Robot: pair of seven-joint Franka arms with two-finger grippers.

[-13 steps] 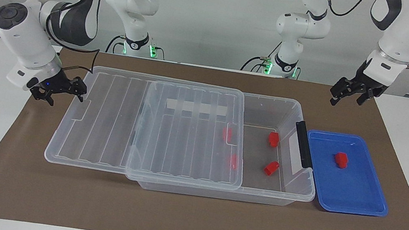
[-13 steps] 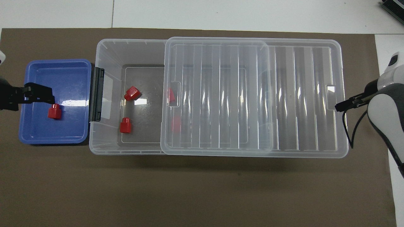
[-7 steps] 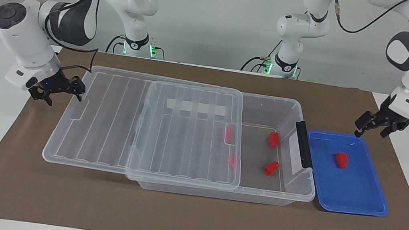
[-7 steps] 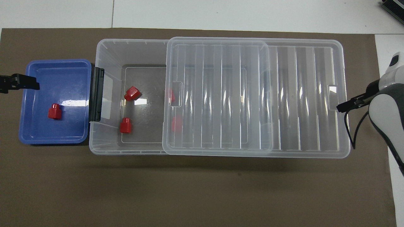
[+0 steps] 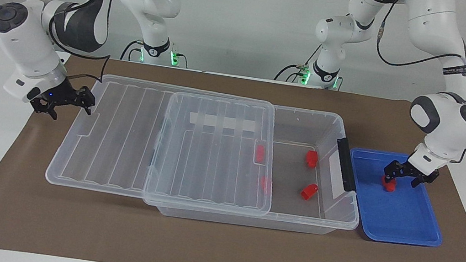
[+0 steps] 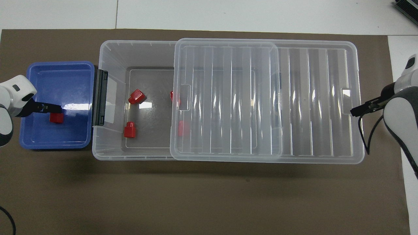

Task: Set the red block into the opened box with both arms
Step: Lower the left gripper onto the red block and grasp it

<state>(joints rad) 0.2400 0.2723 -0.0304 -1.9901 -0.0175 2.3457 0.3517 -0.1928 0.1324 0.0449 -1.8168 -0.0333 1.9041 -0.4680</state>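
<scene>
In the blue tray [image 5: 404,221] at the left arm's end of the table sits the red block [image 5: 388,185], a small bright red plastic piece with a squat body and a narrower stub on top, glossy and chunky. In the overhead view it lies at about the tray's centre, a touch toward 7 o'clock [image 6: 56,118]. The left gripper [image 5: 410,175] is down over it, its black fingers spread wide above the block; whether the fingertips touch the block cannot be told, and they have not closed on it.

Just beside the tray, at 3 o'clock from it in the overhead view, stands the box [image 5: 331,122], a large clear plastic bin with a black handle [image 5: 346,164] on the end that meets the tray. Its ribbed clear lid [image 5: 131,134] is slid toward the right arm's end, so the part of the box next to the tray is uncovered. On the bare floor of that part lie two more red blocks, both tipped on their sides [image 6: 136,96]. Two others [image 6: 182,128] show dimly through the lid's edge.

At the lid's end, at 3 o'clock in the overhead view, the right gripper [image 5: 65,101] is by the lid's rim with its fingers apart, closed on nothing. A brown mat [image 5: 197,246] covers the table under everything.
</scene>
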